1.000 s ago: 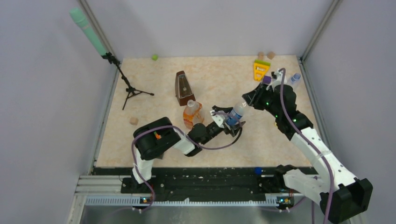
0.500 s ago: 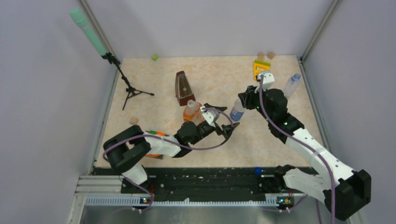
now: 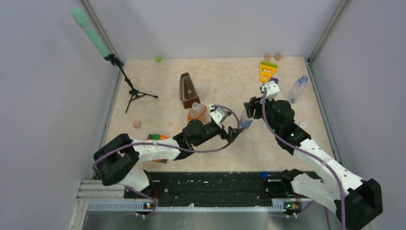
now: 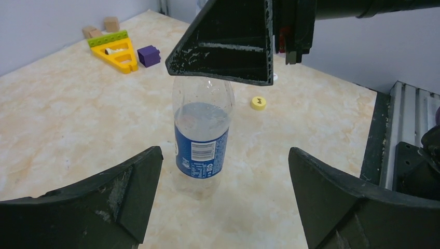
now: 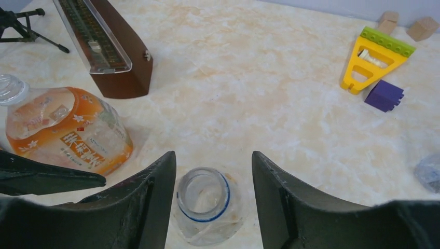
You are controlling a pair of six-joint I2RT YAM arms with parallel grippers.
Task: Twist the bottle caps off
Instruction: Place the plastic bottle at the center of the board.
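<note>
The blue-labelled bottle (image 4: 201, 148) stands upright on the table, part full. Its mouth (image 5: 203, 196) is open with only a blue ring on it. My right gripper (image 5: 212, 155) is open and straddles the neck from the side. My left gripper (image 4: 224, 153) is open, well above the table, with the bottle just ahead of its fingertips and apart from them. The squat orange bottle (image 5: 67, 132) stands capless to the left. The slim unlabelled bottle (image 3: 298, 88) stands at the far right. A yellow cap (image 4: 258, 102) lies beyond the bottle, and a blue cap (image 3: 264, 175) lies on the front rail.
The brown metronome (image 3: 187, 90) stands behind the orange bottle. A yellow toy (image 5: 376, 57), a purple block (image 5: 384, 95) and wooden blocks (image 5: 423, 26) lie at the back right. A microphone stand (image 3: 129, 88) stands at the left.
My left gripper opened a little further and drew back from the blue-labelled bottle. The bottle went from tilted to standing upright. My right gripper opened further and turned at the bottle's top.
</note>
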